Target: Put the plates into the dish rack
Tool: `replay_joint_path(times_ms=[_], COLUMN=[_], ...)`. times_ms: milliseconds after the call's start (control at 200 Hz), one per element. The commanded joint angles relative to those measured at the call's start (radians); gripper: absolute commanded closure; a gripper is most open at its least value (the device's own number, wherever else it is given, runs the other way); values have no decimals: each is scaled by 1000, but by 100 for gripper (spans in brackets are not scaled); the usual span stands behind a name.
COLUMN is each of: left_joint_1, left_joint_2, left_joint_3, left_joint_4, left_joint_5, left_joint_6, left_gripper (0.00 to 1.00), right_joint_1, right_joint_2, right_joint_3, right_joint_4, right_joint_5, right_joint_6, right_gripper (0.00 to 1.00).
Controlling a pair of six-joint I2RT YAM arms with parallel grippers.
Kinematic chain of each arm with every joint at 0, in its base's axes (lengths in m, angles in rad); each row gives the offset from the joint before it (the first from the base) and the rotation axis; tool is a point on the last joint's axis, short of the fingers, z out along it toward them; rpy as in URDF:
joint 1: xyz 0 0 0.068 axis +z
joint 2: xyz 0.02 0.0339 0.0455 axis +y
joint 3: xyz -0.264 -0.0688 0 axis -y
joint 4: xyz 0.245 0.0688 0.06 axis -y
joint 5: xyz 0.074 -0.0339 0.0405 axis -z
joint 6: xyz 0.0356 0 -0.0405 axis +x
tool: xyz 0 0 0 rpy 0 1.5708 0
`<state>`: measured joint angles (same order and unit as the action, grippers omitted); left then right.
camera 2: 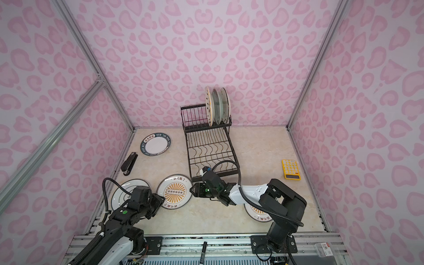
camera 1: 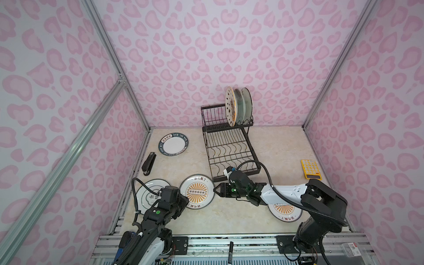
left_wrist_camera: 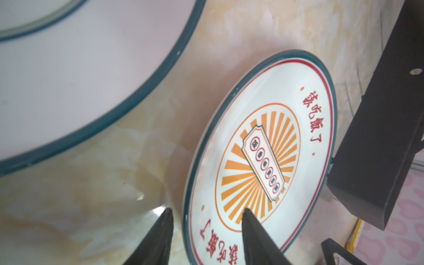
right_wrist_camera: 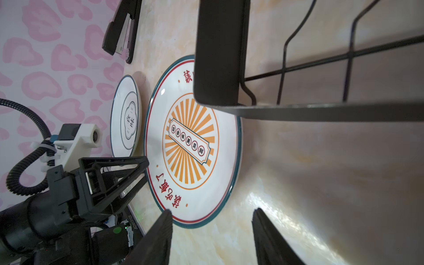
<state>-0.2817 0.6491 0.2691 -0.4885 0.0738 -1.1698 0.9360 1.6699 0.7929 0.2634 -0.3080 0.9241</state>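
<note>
We're logging the sunburst plate (camera 1: pixel 196 191) lying on the table (camera 1: pixel 229 220), just off the near-left corner of the dish rack (camera 1: pixel 229 149), betw. both grippers. The left gripper (left_wrist_camera: pixel 207 211) is straddling its near rim, jaws approx. half open, not clamping. The right gripper (right_wrist_camera: pixel 212 212) is pointing at the opposite rim, jaws apart, holding nothing; contact w/ the rim is unclear.

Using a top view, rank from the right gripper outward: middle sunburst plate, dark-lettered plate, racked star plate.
1. Middle sunburst plate, just off the tips of the right gripper.
2. Dark-lettered plate, flat on the table, back left.
3. Star plate, upright in the upper tier of the dish rack, at the back.
</note>
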Motion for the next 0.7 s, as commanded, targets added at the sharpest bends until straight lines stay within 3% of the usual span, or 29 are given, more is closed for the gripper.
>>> replay_joint_path(times_ms=[0,695], left_joint_1=[1,0], left_joint_2=[-39,-139], left_joint_3=[-8,-19], left_joint_4=[-53,-92], left_joint_5=[11,73], left_joint_6=[-9,-28], left_gripper=[48,46], right_joint_1=[4,18], right_joint_2=[22,180], right_joint_3=[15,128], right_joint_4=[-12,-1], right_joint_5=[-14,-66], right_joint_6=[7,21], right_gripper=[45,45])
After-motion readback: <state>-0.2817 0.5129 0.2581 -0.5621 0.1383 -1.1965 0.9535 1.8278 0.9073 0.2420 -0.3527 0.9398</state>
